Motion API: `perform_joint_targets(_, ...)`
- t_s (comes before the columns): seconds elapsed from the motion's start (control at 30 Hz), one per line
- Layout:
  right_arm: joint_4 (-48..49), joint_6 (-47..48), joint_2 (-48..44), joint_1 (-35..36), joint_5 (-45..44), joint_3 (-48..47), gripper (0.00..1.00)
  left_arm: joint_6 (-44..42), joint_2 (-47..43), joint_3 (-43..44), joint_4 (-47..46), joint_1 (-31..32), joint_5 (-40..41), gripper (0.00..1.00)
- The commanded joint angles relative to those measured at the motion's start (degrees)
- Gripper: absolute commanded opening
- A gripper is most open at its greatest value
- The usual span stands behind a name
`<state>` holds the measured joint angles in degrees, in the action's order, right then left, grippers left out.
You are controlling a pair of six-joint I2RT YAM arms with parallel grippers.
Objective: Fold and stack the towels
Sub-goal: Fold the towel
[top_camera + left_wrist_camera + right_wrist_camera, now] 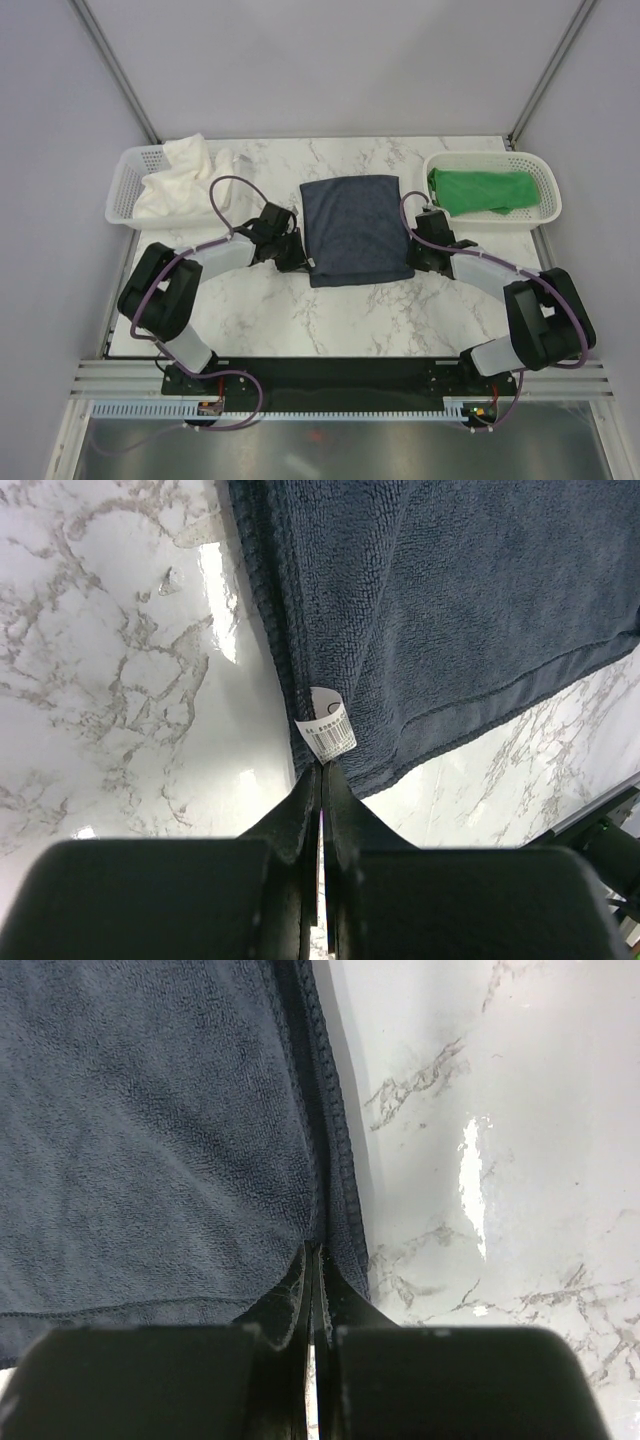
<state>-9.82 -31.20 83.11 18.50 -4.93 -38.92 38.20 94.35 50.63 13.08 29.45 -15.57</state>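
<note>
My left end effector [322,772] is fully closed and pinches the left side hem of the navy towel [355,228], just beside its white label [328,730]. My right end effector [312,1252] is also closed, on the opposite side hem. The navy towel lies flat on the table [300,320] between the two. From both grip points it extends toward its far edge, and its outline appears nearly square. Neither arm is nearer. Judgement: the fold should carry the near edge over to the far edge.
</note>
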Motion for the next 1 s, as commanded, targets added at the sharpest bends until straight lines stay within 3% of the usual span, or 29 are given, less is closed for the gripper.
perform_joint_targets(0.0, 3.3, 0.3, -1.3, -0.1, 1.3, -0.2, 0.0, 0.6, -1.1, 0.3, -1.0, 0.3, -0.2, 0.02)
perform_joint_targets(0.23, -4.9, 2.9, -5.6, -1.8, 0.3, -10.3, 0.0, -1.6, -3.2, 11.2, 7.6, -0.3, 2.6, 0.02)
perform_joint_targets(0.4, -7.9, 5.1, -7.7, -2.9, 0.8, -11.4, 0.0, -2.5, -5.6, 10.5, 10.0, -0.2, 3.6, 0.02)
perform_joint_targets(0.77, -4.1, 4.0, -11.8, -3.5, 2.9, 0.7, 0.0, -1.2, -8.2, -2.6, 4.9, 1.4, 2.2, 0.02)
perform_joint_targets(0.97, 2.9, 3.3, -7.4, -3.5, 4.0, 6.9, 0.0, -0.3, -4.2, -5.0, -0.1, 1.8, -0.4, 0.02)
